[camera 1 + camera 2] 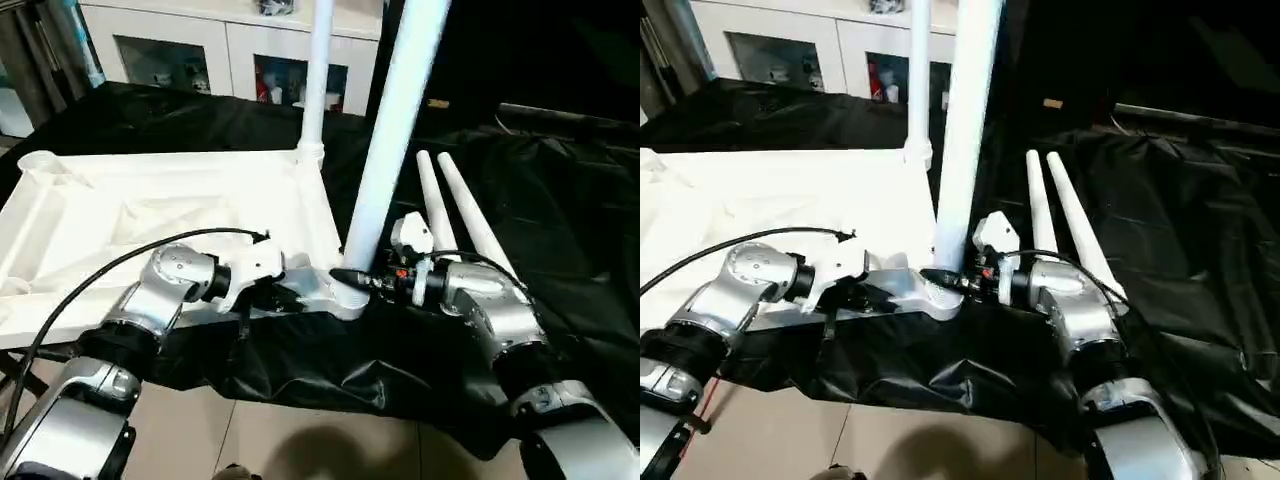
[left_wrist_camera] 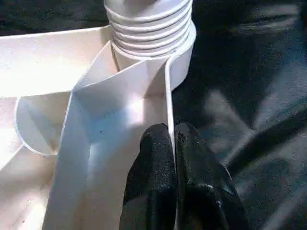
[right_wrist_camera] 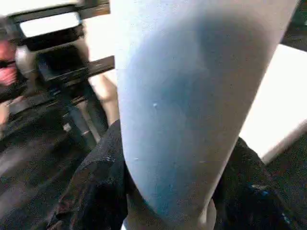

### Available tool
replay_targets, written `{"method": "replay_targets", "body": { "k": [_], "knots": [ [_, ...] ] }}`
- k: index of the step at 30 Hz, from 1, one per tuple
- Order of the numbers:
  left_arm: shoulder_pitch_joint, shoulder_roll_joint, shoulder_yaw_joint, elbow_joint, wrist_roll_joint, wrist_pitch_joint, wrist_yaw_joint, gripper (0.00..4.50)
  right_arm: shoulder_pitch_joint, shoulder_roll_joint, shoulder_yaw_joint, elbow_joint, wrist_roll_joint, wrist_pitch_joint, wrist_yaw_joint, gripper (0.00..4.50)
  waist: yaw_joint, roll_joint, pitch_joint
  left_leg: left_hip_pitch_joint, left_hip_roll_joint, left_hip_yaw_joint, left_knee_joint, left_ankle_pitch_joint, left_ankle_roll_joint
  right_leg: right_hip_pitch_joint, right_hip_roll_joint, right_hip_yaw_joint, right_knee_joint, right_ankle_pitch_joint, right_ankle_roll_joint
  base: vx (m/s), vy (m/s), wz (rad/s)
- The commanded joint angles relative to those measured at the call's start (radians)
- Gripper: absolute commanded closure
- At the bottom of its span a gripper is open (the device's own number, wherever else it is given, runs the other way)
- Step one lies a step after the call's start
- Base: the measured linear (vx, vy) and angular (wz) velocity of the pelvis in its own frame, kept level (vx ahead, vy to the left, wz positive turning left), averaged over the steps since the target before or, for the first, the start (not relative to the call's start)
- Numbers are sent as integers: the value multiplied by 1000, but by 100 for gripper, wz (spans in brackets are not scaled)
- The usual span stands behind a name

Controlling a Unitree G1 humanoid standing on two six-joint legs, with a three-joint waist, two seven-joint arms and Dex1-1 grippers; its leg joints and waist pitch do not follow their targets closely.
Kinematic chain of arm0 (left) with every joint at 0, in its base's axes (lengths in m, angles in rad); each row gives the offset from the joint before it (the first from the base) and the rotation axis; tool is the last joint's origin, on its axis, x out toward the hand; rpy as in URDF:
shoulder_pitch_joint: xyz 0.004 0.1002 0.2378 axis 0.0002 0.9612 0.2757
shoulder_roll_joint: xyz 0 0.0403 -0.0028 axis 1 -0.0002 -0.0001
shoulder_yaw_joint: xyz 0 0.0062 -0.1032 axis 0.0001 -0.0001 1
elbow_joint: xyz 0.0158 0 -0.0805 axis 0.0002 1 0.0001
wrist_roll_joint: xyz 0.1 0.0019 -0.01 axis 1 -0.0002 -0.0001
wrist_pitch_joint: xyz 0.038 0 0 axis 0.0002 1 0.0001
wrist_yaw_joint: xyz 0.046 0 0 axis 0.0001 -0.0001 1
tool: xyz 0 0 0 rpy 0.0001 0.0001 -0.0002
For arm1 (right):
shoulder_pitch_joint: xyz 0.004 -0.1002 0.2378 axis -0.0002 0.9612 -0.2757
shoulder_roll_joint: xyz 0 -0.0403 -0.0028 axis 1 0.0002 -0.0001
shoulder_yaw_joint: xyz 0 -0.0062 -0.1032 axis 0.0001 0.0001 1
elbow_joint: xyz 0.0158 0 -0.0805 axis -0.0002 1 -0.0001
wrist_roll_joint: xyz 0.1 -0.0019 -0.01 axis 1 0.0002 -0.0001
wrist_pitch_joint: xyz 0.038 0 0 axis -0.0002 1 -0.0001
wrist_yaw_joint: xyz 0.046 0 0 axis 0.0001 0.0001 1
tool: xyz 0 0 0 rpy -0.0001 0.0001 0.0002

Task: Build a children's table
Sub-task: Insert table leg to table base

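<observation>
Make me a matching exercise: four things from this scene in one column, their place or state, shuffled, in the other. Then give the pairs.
Things
1. left gripper
2. right gripper
3. far leg
4. two spare legs

States
A. lying side by side on the black cloth
B. fingers closed round the base of the near leg
C. standing in the far corner socket of the tabletop
D. pinching the tabletop's rim beside the near socket

Pairs: 1-D, 2-B, 3-C, 4-A

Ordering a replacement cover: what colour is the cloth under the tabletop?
Black cloth, seen best in the left eye view.
</observation>
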Motion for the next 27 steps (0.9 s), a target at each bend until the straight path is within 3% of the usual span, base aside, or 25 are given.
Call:
{"method": "replay_targets", "body": {
  "k": [1, 7, 11, 14, 19, 21, 27],
  "knots": [
    [-47, -24, 12, -33, -9, -1, 1, 450, 30, -16, -17, 136, -70, 47, -148, 261, -9, 19, -50, 40, 49, -32, -79, -437, -59, 15, -86, 45, -91, -397, -196, 0, 0, 0],
    [-103, -87, 21, 10, 27, 87, 149, 450, 14, 37, -43, 180, -90, 54, -358, 261, -27, 16, -47, 44, 44, -39, -76, -496, -69, 9, -88, 41, -106, -497, -164, 0, 0, 0],
    [-175, -191, 35, 82, 62, 198, 351, 450, -40, 114, -67, 259, -87, 93, -562, 262, -34, 24, -45, 46, 43, -41, -75, -512, -72, 2, -84, 39, -109, -520, -157, 0, 0, 0],
    [-199, -236, 44, 110, 69, 236, 433, 450, -66, 141, -77, 291, -82, 105, -635, 262, -33, 22, -45, 46, 40, -44, -72, -523, -65, 3, -88, 35, -117, -546, -145, 0, 0, 0],
    [-239, -307, 48, 178, 98, 266, 583, 450, -118, 197, -110, 349, -84, 130, -754, 262, -33, 22, -50, 41, 41, -42, -76, -502, -54, 7, -83, 36, -113, -464, -154, 0, 0, 0],
    [-245, -310, 41, 189, 109, 268, 596, 450, -127, 206, -113, 362, -86, 130, -766, 262, -31, 26, -51, 39, 40, -39, -77, -485, -49, 10, -83, 37, -111, -421, -163, 0, 0, 0],
    [-244, -307, 41, 196, 106, 264, 588, 450, -136, 216, -111, 378, -94, 126, -778, 262, -30, 23, -52, 35, 41, -35, -79, -455, -38, 16, -83, 39, -107, -372, -178, 0, 0, 0]
  ]
}}
